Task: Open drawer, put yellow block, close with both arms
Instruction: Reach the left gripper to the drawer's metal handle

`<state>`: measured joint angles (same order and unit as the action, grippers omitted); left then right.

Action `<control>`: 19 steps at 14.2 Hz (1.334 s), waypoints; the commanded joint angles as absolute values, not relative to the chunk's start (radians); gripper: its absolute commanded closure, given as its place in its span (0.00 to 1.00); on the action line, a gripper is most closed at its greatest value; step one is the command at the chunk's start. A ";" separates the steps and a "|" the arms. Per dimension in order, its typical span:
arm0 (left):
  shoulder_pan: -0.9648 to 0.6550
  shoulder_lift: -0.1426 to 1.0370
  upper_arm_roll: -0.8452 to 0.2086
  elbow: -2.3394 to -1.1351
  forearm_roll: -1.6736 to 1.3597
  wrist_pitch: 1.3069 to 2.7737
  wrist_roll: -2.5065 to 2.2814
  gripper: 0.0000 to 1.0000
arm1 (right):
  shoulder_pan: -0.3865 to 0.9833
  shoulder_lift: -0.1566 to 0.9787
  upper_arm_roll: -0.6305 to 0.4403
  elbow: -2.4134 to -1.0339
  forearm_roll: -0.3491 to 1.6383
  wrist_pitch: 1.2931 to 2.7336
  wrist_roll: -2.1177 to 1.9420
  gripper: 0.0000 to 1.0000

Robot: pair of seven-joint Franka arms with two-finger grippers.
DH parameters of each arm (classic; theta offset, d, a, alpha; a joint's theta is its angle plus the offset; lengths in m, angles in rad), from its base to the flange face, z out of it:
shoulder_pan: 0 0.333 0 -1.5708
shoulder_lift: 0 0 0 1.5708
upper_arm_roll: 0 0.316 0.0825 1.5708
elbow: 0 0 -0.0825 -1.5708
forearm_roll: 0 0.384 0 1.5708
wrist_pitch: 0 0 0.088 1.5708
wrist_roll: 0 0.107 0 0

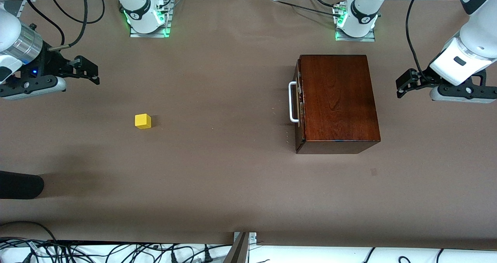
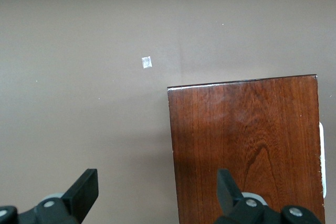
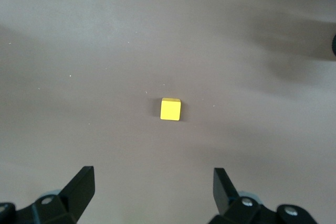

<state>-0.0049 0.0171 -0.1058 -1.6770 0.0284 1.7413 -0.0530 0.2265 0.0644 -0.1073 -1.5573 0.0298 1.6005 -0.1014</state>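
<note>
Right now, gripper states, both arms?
Left gripper: jaws open, empty, over the edge of the mahogany box.
Right gripper: jaws open, empty, over bare table near the yellow block.

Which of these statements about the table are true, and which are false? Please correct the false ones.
1. The drawer is shut in the wooden box. True.
2. The yellow block lies on top of the box. False: it sits on the table, toward the right arm's end.
3. The right gripper holds the block. False: it is open and empty, up above the block.
4. The left gripper is open, over the box's edge. True.
5. The box has a white handle. True.
</note>
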 commanded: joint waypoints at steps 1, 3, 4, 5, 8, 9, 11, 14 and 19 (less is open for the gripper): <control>-0.006 0.044 -0.107 -1.646 0.012 1.741 -0.048 0.00 | 0.221 0.064 -0.103 -1.542 0.015 1.580 -0.107 0.00; -0.008 0.060 -0.107 -1.635 0.014 1.741 -0.048 0.00 | 0.221 0.064 -0.103 -1.542 0.015 1.580 -0.107 0.00; -0.011 0.070 -0.107 -1.632 0.020 1.743 -0.049 0.00 | 0.221 0.064 -0.103 -1.542 0.015 1.578 -0.107 0.00; -0.012 0.080 -0.107 -1.631 0.021 1.746 -0.055 0.00 | 0.221 0.064 -0.103 -1.542 0.015 1.578 -0.107 0.00; -0.017 0.118 -0.109 -1.591 0.011 1.746 -0.052 0.00 | 0.221 0.064 -0.103 -1.542 0.015 1.580 -0.106 0.00; -0.020 0.158 -0.118 -1.548 0.011 1.744 -0.045 0.00 | 0.221 0.064 -0.103 -1.542 0.015 1.580 -0.107 0.00; -0.041 0.190 -0.162 -1.511 0.009 1.740 -0.058 0.00 | 0.221 0.064 -0.103 -1.542 0.015 1.580 -0.106 0.00; -0.142 0.222 -0.204 -1.511 0.021 1.746 -0.163 0.00 | 0.221 0.064 -0.103 -1.542 0.015 1.580 -0.106 0.00; -0.389 0.372 -0.204 -1.483 0.073 1.818 -0.596 0.00 | 0.221 0.064 -0.103 -1.542 0.015 1.580 -0.106 0.00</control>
<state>-0.3041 0.2860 -0.2124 -1.5399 0.0316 1.7986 -0.5102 0.2263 0.0644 -0.1077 -1.5572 0.0293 1.5989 -0.1014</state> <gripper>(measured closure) 0.000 0.000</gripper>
